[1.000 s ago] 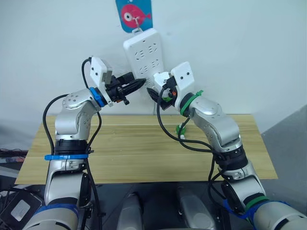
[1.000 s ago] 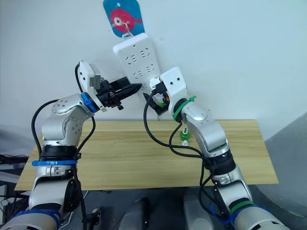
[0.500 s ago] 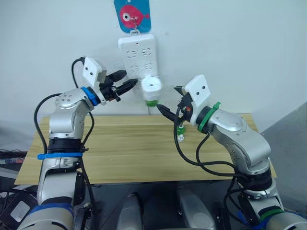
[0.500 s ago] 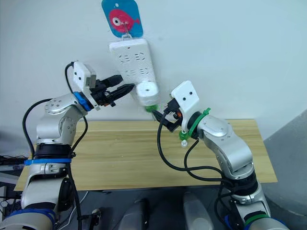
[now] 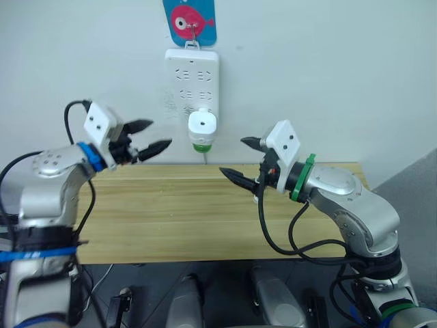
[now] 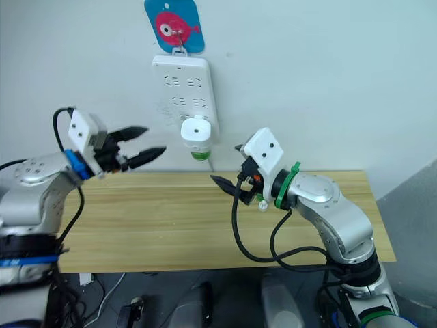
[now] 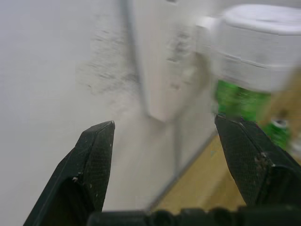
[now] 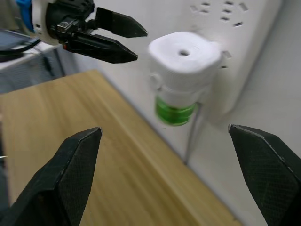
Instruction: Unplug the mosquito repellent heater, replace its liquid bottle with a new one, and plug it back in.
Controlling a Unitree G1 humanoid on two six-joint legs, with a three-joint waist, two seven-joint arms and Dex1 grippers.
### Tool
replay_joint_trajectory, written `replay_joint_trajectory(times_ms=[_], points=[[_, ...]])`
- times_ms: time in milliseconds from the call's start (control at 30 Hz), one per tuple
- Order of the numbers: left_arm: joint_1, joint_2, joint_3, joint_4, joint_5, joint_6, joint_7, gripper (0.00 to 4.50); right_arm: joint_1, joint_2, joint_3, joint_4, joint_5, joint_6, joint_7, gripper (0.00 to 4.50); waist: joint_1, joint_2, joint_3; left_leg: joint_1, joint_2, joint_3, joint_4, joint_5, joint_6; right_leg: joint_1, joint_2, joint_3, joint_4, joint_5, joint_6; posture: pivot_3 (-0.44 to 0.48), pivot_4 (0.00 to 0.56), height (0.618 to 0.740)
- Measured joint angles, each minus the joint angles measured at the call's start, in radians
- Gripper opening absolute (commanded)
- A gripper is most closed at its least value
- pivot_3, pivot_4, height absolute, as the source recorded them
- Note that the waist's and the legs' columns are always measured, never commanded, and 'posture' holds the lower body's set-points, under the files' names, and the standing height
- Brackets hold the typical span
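Observation:
The mosquito repellent heater (image 5: 203, 125) is white and rounded, plugged into the lower part of the white power strip (image 5: 192, 75) on the wall. A green liquid bottle (image 5: 201, 145) is fitted under it. My left gripper (image 5: 159, 134) hangs open to the left of the heater, apart from it. Lower down on the heater's right, my right gripper (image 5: 233, 156) is open and holds nothing. The right wrist view looks at the heater (image 8: 184, 59) with its dark vent hole, its bottle (image 8: 175, 110), and the left gripper (image 8: 115, 40) beyond. A second small green bottle (image 6: 261, 203) stands on the table behind my right gripper.
The power strip hangs from a hook on a blue fish sticker (image 5: 189, 20), with its cord dropping behind the wooden table (image 5: 171, 212). In the left wrist view the strip (image 7: 160, 56) and heater (image 7: 263, 52) sit just ahead.
Both grippers have drawn back from the heater and power strip and spread apart. The strip has swung back to hang straight, with the heater staying plugged in.

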Motion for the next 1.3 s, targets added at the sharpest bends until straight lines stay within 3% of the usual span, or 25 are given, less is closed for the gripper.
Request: replay_joint_trajectory(times_ms=[133, 300, 333, 633, 1300], points=[[0.155, 0.077, 0.015, -0.201, -0.109, 0.108, -0.096, 3.75, -0.002, 0.021, 0.016, 0.001, 0.015, -0.011, 0.005, 2.09, 0.015, 0.0, 0.0, 0.0, 0.0, -0.001, 0.0, 0.0, 0.0, 0.0, 0.0, 0.0, 0.0, 0.0, 0.0, -0.061, 0.205, 0.725], [0.213, 0.08, 0.069, -0.394, -0.222, 0.206, -0.045, 3.75, -0.063, 0.113, 0.086, 0.129, -0.068, -0.092, -0.068, 0.22, 0.036, 0.0, 0.0, 0.0, 0.0, 0.0, 0.001, 0.0, 0.0, 0.0, 0.0, 0.001, 0.0, -0.003, 0.004, -0.039, 0.201, 0.725], [0.221, 0.076, 0.079, -0.409, -0.227, 0.217, -0.024, 3.75, -0.072, 0.126, 0.088, 0.155, -0.086, -0.108, -0.085, 0.04, 0.041, 0.0, 0.0, 0.0, 0.0, 0.0, 0.001, 0.0, 0.0, 0.0, 0.0, 0.001, -0.001, -0.003, 0.004, -0.039, 0.201, 0.725], [0.239, 0.073, 0.084, -0.429, -0.24, 0.243, 0.04, 3.75, -0.085, 0.187, 0.097, 0.254, -0.161, -0.178, -0.143, 0.04, 0.059, 0.0, 0.0, 0.0, 0.0, 0.0, 0.0, 0.0, 0.0, 0.0, 0.0, 0.0, -0.001, 0.0, 0.0, -0.023, 0.197, 0.725], [0.179, 0.073, 0.053, -0.42, -0.24, 0.245, 0.041, 3.75, -0.085, 0.253, 0.101, 0.292, -0.24, -0.19, -0.215, 0.04, 0.058, 0.0, 0.0, 0.0, 0.0, 0.0, 0.001, 0.0, -0.001, 0.0, 0.0, 0.0, 0.0, 0.0, 0.0, -0.043, 0.198, 0.725]])
